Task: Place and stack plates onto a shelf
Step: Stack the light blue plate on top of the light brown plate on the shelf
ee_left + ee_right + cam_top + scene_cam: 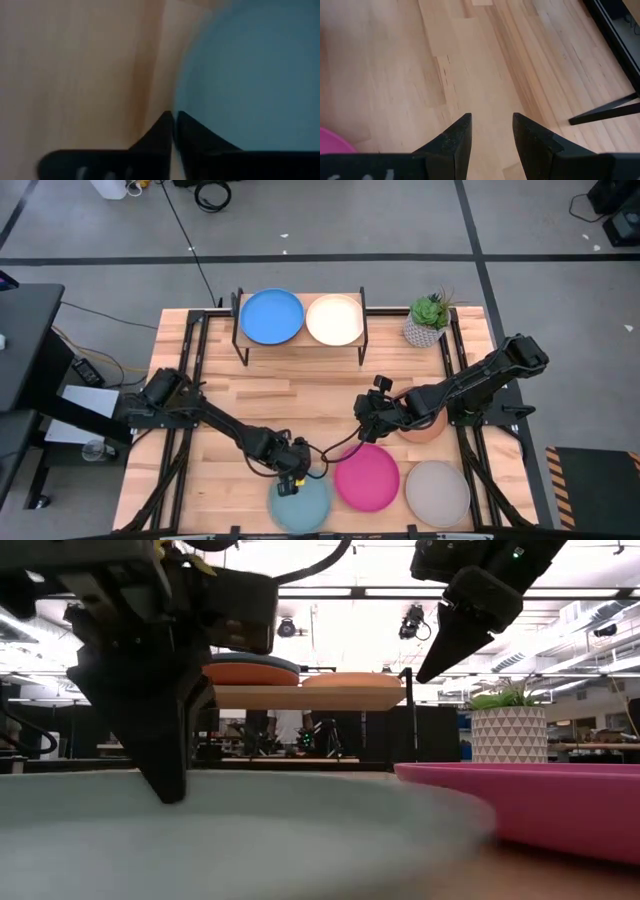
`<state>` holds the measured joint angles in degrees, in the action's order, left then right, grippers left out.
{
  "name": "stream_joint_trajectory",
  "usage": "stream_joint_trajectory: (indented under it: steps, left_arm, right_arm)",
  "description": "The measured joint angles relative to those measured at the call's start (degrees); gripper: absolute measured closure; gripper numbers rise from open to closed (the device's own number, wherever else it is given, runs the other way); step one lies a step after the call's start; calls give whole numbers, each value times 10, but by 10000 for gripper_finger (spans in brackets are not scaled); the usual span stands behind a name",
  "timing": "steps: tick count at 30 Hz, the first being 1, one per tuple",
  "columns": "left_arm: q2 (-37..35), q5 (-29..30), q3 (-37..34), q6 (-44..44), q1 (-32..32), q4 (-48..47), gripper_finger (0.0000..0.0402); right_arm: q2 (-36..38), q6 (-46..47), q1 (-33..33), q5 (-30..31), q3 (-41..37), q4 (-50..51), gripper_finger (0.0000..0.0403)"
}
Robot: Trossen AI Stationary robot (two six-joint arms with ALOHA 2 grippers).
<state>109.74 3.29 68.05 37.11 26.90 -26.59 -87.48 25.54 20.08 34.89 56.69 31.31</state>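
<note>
The light teal plate (pixel 230 830) fills the foreground of the low view, lying on the wooden surface (pixel 300 395) at its near edge, with the pink plate (pixel 366 477) just beside it and the grey plate (pixel 437 493) next along. The left gripper (pixel 294 476) is down at the light teal plate's rim; its jaws are pressed together, tips nearly touching, right at the plate's edge, though whether they pinch the rim cannot be told. The right gripper (pixel 366 412) hangs above bare wood near the pink plate, jaws parted and holding nothing, its arm crossing over a brown plate (pixel 428 428). On the shelf (pixel 300 340) at the far side, a blue plate (pixel 271 315) and a peach plate (pixel 334 319) sit side by side; the low view shows orange under the blue. A potted plant (pixel 428 319) stands beside the shelf.
</note>
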Motion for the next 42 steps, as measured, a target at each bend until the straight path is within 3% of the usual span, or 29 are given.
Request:
stream_joint_trajectory:
  steps: [5, 11, 15, 20, 27, 33, 42]
  left_arm:
    - [-30, -1, 18, -27, -13, -75, 386]
    - [-122, 104, 79, -77, -50, -263, 386]
    - [-183, 171, 108, -125, -118, -327, 386]
    - [-222, 175, 150, -219, -243, -321, 387]
    - [-205, 83, 235, -342, -403, -237, 387]
    - [-151, 33, 307, -381, -519, -230, 387]
    - [-27, -77, 397, -399, -603, -208, 387]
  right_arm:
    - [0, 0, 0, 0, 0, 2, 254]
    - [0, 9, 5, -2, 0, 17, 254]
    - [0, 17, 19, 9, 0, 17, 254]
    - [0, 23, 40, 29, 0, 15, 254]
    - [0, 30, 61, 62, -14, 24, 254]
    - [0, 39, 59, 62, -31, 35, 254]
    - [39, 43, 56, 107, -31, 61, 254]
